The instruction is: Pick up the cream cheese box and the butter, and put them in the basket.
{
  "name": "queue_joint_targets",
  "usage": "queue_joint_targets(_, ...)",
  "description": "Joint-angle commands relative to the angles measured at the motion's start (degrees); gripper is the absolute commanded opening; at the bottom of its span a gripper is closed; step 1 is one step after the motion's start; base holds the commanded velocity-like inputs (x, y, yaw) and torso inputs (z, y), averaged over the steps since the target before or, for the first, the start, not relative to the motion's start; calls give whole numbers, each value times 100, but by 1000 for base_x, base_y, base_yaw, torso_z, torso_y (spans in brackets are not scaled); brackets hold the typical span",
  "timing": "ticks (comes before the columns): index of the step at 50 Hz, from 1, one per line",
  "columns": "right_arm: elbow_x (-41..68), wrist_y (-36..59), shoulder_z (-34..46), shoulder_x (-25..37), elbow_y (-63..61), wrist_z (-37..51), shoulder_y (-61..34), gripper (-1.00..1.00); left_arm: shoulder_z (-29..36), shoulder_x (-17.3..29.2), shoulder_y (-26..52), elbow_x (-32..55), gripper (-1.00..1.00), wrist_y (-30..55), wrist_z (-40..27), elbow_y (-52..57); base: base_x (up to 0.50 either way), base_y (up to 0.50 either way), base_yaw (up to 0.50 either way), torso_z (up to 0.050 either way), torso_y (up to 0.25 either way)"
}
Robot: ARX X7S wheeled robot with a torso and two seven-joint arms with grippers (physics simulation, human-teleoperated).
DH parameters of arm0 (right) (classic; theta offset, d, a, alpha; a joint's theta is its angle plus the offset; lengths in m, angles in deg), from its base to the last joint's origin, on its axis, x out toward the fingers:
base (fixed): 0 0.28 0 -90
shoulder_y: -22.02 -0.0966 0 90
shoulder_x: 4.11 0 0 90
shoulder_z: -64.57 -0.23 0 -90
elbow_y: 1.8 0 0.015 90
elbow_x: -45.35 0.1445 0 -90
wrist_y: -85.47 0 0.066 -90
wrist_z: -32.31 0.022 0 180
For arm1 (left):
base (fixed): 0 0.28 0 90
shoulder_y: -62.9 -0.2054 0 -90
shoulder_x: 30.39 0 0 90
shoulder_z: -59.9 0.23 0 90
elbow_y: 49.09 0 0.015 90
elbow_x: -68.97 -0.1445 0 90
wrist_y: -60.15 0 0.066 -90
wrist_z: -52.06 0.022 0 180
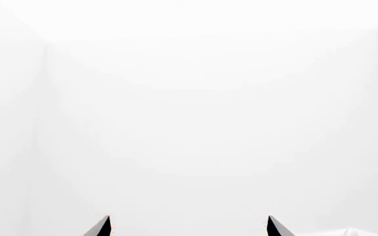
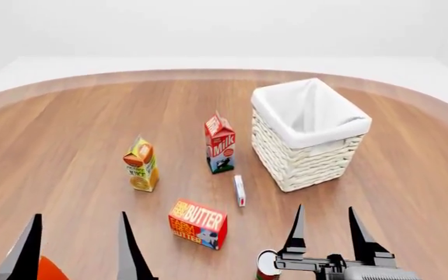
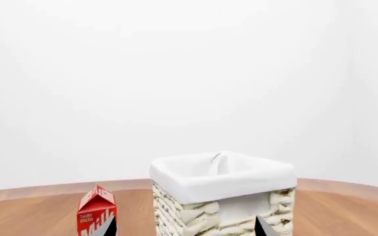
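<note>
From the head I see the butter (image 2: 198, 224) lying near my left gripper (image 2: 77, 248), the cream cheese box (image 2: 240, 190) between the milk (image 2: 220, 143) and the basket (image 2: 310, 135), a juice carton (image 2: 142, 164) off left, and a can (image 2: 268, 265) beside my right gripper (image 2: 325, 230). Both grippers are spread wide, holding nothing. My left wrist shows only white past its fingertips (image 1: 100, 227); my right wrist faces the basket (image 3: 223, 194), with the milk (image 3: 96, 210) beside it.

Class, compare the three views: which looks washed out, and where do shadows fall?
Left wrist view: nearly all white, only the left gripper tips showing. Head view: even light, faint shadows beside the butter and basket. Right wrist view: sharp, pale background.
</note>
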Motion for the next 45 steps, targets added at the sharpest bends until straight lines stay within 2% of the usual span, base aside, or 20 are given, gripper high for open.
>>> queue_joint_targets(1,9,13,43,24,25,32,-27,100,12,43,-87,-32,100,-146,-63,-5,227,0,0,0,0)
queue_joint_targets(45,100,62,159,125,33,154,-70,100,86,174,-119,-26,100,-184,-210,13,202,0,0,0,0)
